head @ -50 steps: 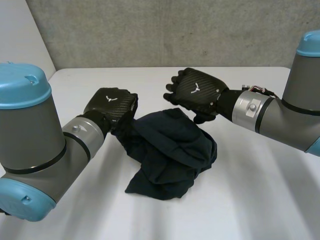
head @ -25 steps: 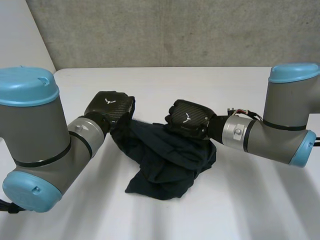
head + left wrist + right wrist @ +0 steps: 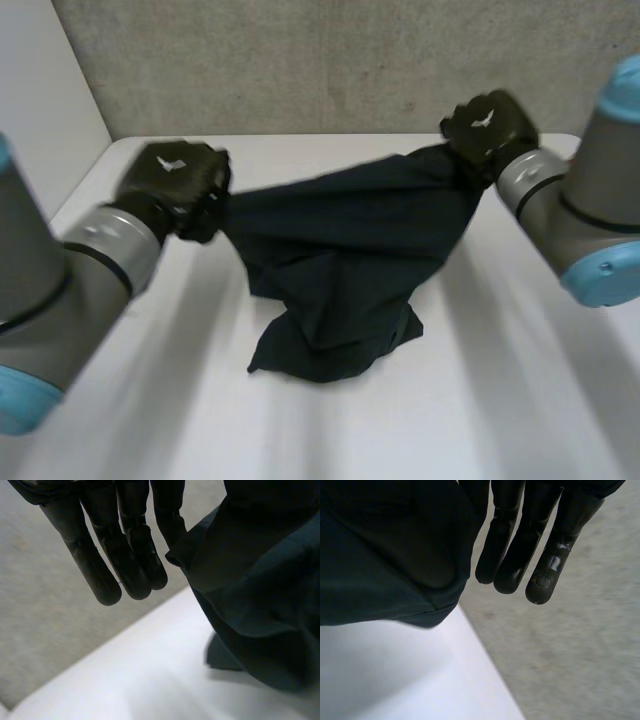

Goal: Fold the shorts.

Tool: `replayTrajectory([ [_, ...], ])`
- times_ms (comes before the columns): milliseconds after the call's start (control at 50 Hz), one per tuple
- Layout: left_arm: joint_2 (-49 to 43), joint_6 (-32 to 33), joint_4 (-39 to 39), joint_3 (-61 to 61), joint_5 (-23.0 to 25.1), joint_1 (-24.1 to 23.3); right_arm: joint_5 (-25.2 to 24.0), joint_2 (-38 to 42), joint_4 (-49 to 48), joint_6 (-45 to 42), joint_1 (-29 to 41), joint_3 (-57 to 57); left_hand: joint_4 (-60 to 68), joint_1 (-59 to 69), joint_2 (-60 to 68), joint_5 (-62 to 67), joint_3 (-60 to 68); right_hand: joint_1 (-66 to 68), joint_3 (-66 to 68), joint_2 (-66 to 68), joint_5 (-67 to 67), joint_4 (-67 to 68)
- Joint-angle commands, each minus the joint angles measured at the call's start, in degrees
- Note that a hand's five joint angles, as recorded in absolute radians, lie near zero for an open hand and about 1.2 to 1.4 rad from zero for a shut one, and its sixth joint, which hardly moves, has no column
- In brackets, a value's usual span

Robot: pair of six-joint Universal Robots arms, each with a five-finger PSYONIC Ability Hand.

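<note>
**Over the counter (image 3: 520,400), dark shorts (image 3: 340,250) held taut at both ends**

Left hand (image 3: 175,180), at mid-left of the head view, and right hand (image 3: 487,128), at upper right, each pinch one end of the shorts' top edge, other fingers (image 3: 132,555) straight beside the cloth. Fabric stretches between them; its lower part rests bunched on the counter at centre. Soft and light, it will likely sag and crease; corners and edges seem the best hold.
</note>
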Motion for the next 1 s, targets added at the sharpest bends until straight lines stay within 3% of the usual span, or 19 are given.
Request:
replayTrajectory([
  [20,8.75,-0.33,-0.06,4.35,0.35,4.88,1.28,-12.37,1.92,-0.74,-0.26,0.73,11.48,15.84,11.48,13.53,11.80,25.25,11.93,12.89,13.73,11.80],
  [140,13.93,-0.60,-1.02,9.81,0.17,4.98,0.84,-22.50,10.08,-0.65,-0.09,-2.96,11.48,15.84,11.48,13.53,11.80,25.25,11.93,12.89,13.73,11.80],
  [360,15.97,-0.51,-3.93,8.68,0.17,5.07,0.66,-24.26,22.30,-0.74,0.44,-2.44,11.48,15.84,11.48,13.53,11.80,25.25,11.93,12.89,13.73,11.80],
  [440,9.92,-0.25,-4.28,6.75,0.09,4.98,0.31,-22.16,25.47,-0.65,0.53,0.02,11.48,15.84,11.48,13.53,11.80,25.25,11.93,12.89,13.73,11.80],
  [580,-7.11,-0.16,-4.02,9.01,-0.09,4.89,0.57,-9.61,25.13,-0.73,0.44,0.82,11.48,15.84,11.48,13.53,11.80,25.25,11.93,12.89,13.73,11.80],
  [780,-28.05,-0.16,-4.28,29.31,-1.85,3.31,1.10,3.94,11.61,-0.47,0.53,-4.37,11.48,15.84,11.48,13.53,11.80,25.25,11.93,12.89,13.73,11.80],
  [900,-34.83,-0.25,-2.18,45.66,-1.93,2.87,1.10,8.43,-5.26,-0.65,0.53,-9.82,11.48,15.84,11.48,13.53,11.80,25.25,11.93,12.89,13.73,11.80],
  [1000,-34.66,-0.16,8.08,57.43,-5.79,2.96,1.45,8.17,-26.31,-0.74,0.61,-15.70,11.48,15.84,11.48,13.53,11.80,25.25,11.93,12.89,13.73,11.80],
])
